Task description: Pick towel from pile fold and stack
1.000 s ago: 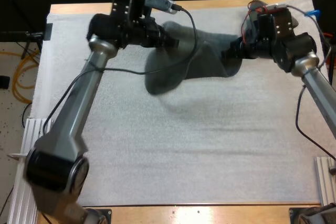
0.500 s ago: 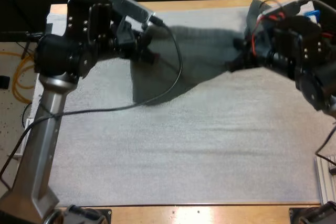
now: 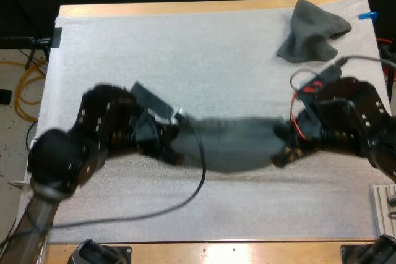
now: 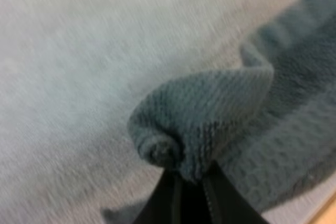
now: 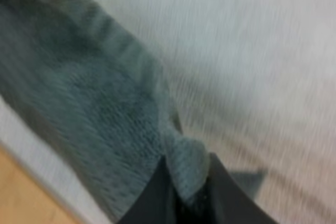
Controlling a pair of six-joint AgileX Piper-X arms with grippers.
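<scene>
Both arms have swung back from the far side toward the near edge of the counter [image 3: 216, 251], bringing the towel [image 3: 226, 143] along. It's stretched between the two: left pincer [image 3: 175, 146] clamped on one end, right pincer [image 3: 281, 146] clamped on the other, long axis running straight from pincer to pincer, belly sagging low over the white mat [image 3: 185, 60]. Well beyond the right pincer sits the crumpled towel [image 3: 312, 35]; next, I'd judge, both ends need lowering evenly so the cloth lands flat for folding.
</scene>
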